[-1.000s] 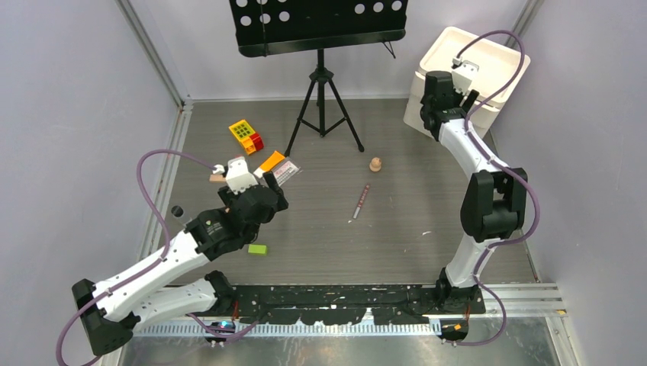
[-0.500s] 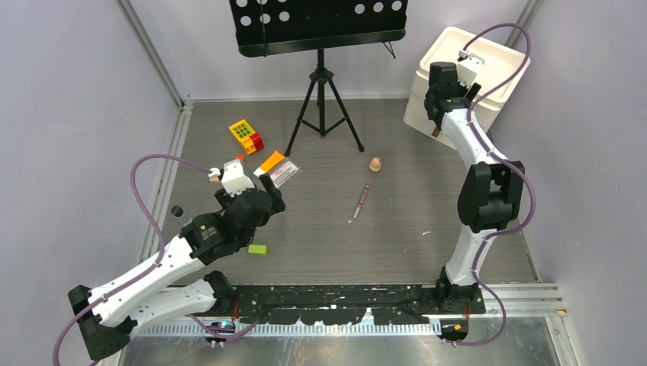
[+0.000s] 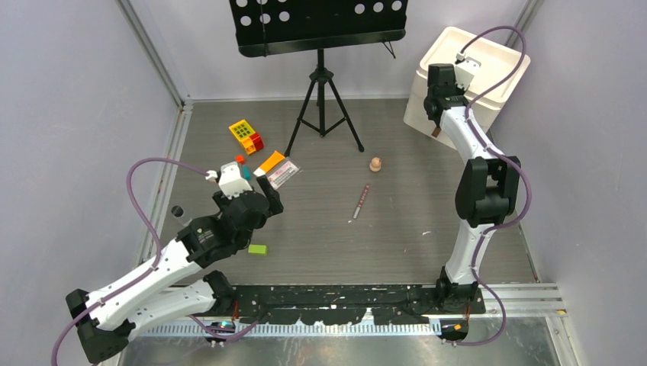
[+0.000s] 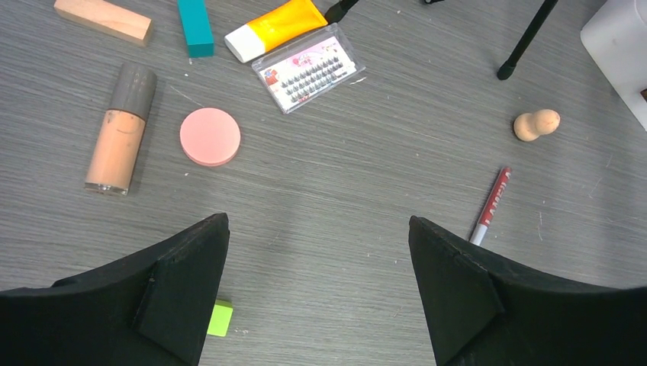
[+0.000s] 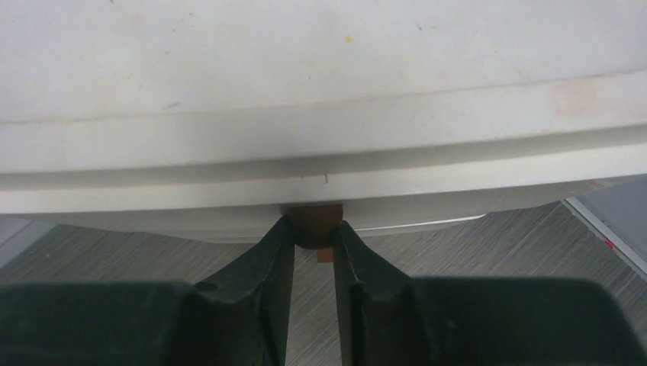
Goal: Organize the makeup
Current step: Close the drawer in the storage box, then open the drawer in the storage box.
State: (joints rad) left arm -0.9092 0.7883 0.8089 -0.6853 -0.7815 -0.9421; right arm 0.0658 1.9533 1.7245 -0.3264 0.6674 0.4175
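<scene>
In the left wrist view the makeup lies spread out: a tan bottle [image 4: 118,130], a pink round compact [image 4: 210,136], a yellow tube [image 4: 278,27], a clear lash palette [image 4: 309,67], a beige sponge [image 4: 535,124] and a red pencil [image 4: 492,204]. My left gripper [image 4: 317,221] hovers open above bare table near them, holding nothing. My right gripper [image 5: 313,232] is shut on a small brown knob [image 5: 311,221] at the lower front edge of the white box [image 5: 305,91]. The top view shows that gripper [image 3: 436,128] against the box [image 3: 473,65] at the back right.
A black music stand's tripod [image 3: 322,99] stands at the back middle. Toy blocks lie about: yellow and red [image 3: 246,136], teal [image 4: 195,25], wooden [image 4: 103,19], green [image 4: 221,317]. The pencil [image 3: 361,201] and sponge [image 3: 375,164] lie mid-table.
My right gripper's fingers have closed onto the brown knob at the white box's front. The left arm has drawn slightly back and left, still open.
</scene>
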